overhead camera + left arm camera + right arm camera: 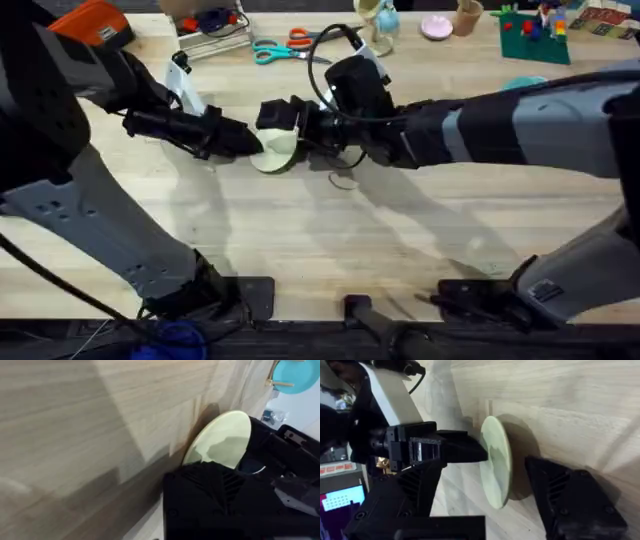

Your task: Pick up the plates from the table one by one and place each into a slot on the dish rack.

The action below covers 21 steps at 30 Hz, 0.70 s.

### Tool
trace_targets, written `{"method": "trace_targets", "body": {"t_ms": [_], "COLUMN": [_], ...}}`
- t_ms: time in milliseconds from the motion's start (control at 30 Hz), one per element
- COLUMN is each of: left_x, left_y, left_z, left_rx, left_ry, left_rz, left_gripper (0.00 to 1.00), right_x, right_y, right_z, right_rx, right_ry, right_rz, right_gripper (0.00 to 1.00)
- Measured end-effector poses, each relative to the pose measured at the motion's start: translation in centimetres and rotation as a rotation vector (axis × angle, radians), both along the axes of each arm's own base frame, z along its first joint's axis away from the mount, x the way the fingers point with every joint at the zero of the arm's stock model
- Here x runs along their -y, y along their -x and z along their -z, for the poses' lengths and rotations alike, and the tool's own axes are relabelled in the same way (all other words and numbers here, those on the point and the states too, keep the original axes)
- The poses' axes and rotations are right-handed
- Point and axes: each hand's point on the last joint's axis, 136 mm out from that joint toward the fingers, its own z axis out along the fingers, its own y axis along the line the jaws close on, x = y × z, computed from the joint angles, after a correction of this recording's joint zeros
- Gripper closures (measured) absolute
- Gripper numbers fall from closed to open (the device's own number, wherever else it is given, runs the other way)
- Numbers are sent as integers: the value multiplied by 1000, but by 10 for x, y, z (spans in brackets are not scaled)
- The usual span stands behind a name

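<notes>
left gripper (245,140) meets the pale plate (277,148) mid-table (330,240), touching its face; i cannot tell whether its fingers grip. right gripper (285,120) stands open around the plate's edge, one finger each side. a teal plate (296,375) sits in the rack (276,381).

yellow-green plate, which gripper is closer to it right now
Neither clearly: both grippers meet at the yellow-green plate. The left gripper touches its left side; the right gripper straddles it with open fingers.
</notes>
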Motion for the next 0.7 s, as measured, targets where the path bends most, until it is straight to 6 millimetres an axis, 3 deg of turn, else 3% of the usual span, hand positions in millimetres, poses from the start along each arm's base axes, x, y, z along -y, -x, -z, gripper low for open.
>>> {"method": "trace_targets", "body": {"t_ms": [433,700], "left_x": [0,0], "left_y": [0,0], "left_z": [0,0], "left_rx": [0,1], "left_ry": [0,0], "left_rz": [0,0], "left_gripper": [960,960], "right_x": [-14,-12], "right_y": [9,16], "right_z": [0,19], "right_rx": [1,-61], "right_ry": [-16,16], "right_rz": [-13,-12], "right_gripper": [33,617]}}
